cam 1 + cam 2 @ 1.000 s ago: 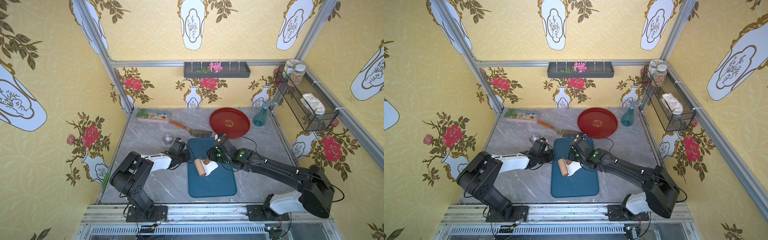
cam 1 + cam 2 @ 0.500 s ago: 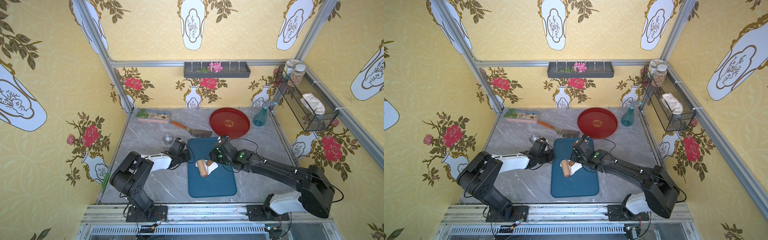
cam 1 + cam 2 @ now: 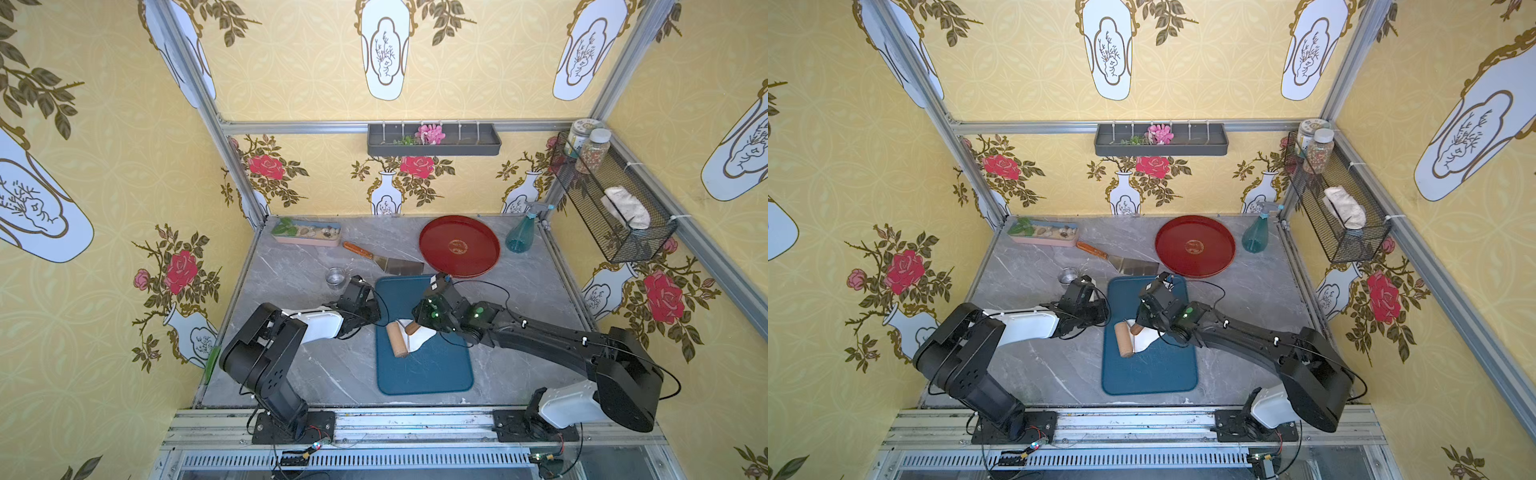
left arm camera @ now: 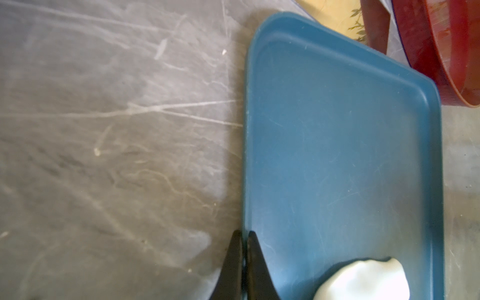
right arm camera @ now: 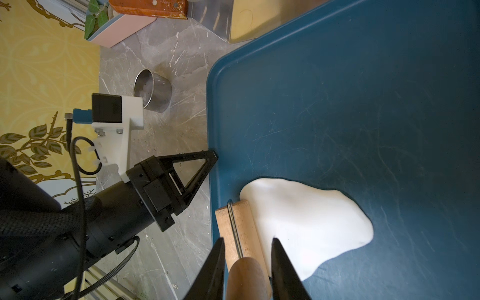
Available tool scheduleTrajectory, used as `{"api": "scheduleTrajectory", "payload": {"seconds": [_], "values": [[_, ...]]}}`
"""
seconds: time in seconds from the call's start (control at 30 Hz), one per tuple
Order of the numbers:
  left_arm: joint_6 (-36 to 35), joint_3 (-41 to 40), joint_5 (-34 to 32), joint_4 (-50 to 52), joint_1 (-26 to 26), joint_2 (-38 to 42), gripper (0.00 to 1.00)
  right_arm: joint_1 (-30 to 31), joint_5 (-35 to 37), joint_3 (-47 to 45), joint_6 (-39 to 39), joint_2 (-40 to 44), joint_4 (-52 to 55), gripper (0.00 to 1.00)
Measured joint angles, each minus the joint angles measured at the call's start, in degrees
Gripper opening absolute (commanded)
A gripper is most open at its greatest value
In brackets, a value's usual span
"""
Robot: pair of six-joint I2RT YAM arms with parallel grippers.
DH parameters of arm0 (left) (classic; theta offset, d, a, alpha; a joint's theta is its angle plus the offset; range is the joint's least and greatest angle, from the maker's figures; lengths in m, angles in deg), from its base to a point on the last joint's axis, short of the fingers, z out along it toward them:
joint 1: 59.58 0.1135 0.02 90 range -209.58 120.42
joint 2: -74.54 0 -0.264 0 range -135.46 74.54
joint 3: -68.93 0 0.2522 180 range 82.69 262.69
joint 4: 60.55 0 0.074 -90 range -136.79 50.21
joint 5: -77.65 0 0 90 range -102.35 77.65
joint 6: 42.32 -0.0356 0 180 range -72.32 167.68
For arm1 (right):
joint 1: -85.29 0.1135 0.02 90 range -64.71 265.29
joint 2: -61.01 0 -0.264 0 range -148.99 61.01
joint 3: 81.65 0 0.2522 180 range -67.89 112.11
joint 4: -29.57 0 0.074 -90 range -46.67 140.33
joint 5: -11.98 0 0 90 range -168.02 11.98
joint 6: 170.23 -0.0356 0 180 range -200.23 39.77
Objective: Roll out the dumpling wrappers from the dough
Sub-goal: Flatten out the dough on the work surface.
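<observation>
- On blue tray [image 3: 424,374], toward its left rim and about midway front to back, found dough sheet [image 5: 306,223]: white, rolled flat, irregular outline, not round.
- Saw dough in both top views, partly covered by right arm's wrist.
- Spotted rolling pin [image 3: 395,341]: wooden drum lying on dough's left edge, roughly parallel to tray's left rim, with wire yoke running to short wooden handle.
- Logged right gripper [image 5: 248,240] grasping rolling pin by handle, one finger on each side, reaching in from right over tray.
- Logged left gripper [image 4: 242,235] clenched and empty, tips together right at tray's left rim; could not tell whether touching rim.
- Placed left gripper near drum's far end but apart from it, per right wrist view.
- Noted steel cup [image 3: 335,276] upright on grey marble table [image 3: 291,374], off tray, just behind left gripper.
- Noted scraper [image 3: 388,262] with wooden handle flat on table, blade at tray's back rim.
- Noted red round plate [image 3: 459,245] behind tray's back right corner; could not tell whether touching tray.
- Noted teal spray bottle [image 3: 519,235] upright just right of plate, pink planter box [image 3: 307,235] at back left by wall.
- Noted wire basket [image 3: 615,216] on right wall, holding two jars and white bundle.
</observation>
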Motion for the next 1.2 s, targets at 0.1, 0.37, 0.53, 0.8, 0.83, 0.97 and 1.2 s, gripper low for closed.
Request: {"api": "scheduleTrajectory", "payload": {"seconds": [0.1,0.37,0.53,0.8,0.83,0.97,1.2], "values": [[-0.02,0.0,0.0,0.0,0.0,0.0,0.0,-0.46,0.94,0.74,1.11,0.9,2.36,0.0],[-0.02,0.0,-0.04,0.0,-0.02,0.0,0.0,-6.38,-0.46,-2.34,1.42,4.61,4.92,0.0],[-0.02,0.11,-0.04,0.15,-0.02,-0.02,0.0,-6.4,-0.7,-2.47,1.6,4.74,4.83,0.0],[0.0,0.11,-0.04,0.15,-0.02,-0.04,0.0,-1.75,-1.18,0.5,0.74,-1.66,0.09,0.0],[0.0,0.11,-0.04,0.15,-0.02,-0.04,0.0,-1.4,-1.75,0.7,0.35,-2.6,-0.92,0.0],[-0.02,0.11,-0.07,0.15,-0.02,0.0,0.0,-1.77,-3.28,0.37,-1.05,-3.13,-1.53,0.0],[-0.02,0.11,-0.09,0.15,-0.02,0.02,0.0,-5.11,-1.99,-1.38,-0.63,1.92,2.75,0.0]]}}
